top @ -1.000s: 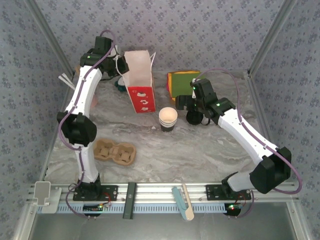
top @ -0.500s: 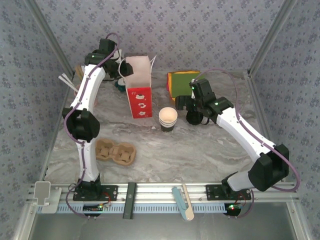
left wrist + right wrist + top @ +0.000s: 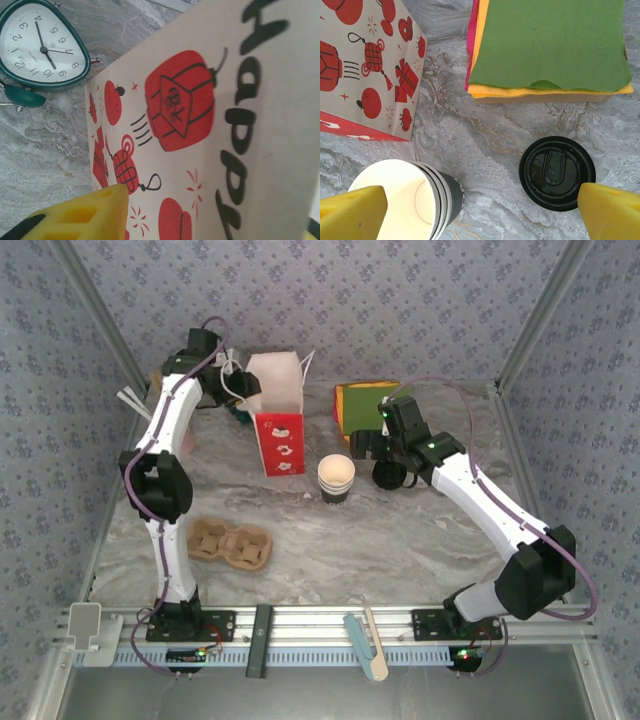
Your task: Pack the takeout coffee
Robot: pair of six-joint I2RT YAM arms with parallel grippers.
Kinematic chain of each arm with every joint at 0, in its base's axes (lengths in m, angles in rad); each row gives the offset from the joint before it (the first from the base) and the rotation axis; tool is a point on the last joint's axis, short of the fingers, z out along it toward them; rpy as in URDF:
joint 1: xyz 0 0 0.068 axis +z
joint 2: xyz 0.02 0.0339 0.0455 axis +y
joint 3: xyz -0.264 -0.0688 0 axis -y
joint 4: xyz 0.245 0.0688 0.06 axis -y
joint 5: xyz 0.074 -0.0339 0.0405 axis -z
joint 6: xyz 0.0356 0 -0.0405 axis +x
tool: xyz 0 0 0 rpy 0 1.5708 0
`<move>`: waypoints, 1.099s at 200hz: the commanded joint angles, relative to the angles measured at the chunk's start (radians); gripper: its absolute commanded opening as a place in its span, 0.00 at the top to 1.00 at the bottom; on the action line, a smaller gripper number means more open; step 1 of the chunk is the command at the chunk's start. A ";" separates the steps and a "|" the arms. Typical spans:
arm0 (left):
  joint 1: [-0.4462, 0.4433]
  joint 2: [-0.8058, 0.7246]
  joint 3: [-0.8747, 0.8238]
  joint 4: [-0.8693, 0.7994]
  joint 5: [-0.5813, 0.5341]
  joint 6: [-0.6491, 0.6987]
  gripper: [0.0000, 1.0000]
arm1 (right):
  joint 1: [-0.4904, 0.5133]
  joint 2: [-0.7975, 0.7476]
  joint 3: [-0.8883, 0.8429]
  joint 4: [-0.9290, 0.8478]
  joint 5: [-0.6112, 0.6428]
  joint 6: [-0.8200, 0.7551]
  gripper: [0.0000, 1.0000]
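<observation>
Left gripper (image 3: 236,386) is working at the top of the paper bag (image 3: 278,410), and the right gripper (image 3: 480,212) is hanging wide open over the cups.
At far left, the left gripper is pressing close to the printed bag, with a teal clock (image 3: 42,45) beside it; I cannot tell whether its jaws are pinching the paper. Just right of the bag, the stack of open cups (image 3: 407,200) is standing upright on the marble table (image 3: 485,135) and looking empty. A loose black lid is sitting beside it, near the green and yellow napkins (image 3: 550,45). The cups are probably going to handle as light, thin-walled and easily crushed, with a slick lid, so gripping gently around the sidewall just under the stiff rim is looking safest.
</observation>
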 commanded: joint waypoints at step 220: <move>0.104 -0.232 -0.288 0.309 0.288 -0.098 0.49 | -0.002 0.050 0.080 -0.003 -0.013 -0.012 0.00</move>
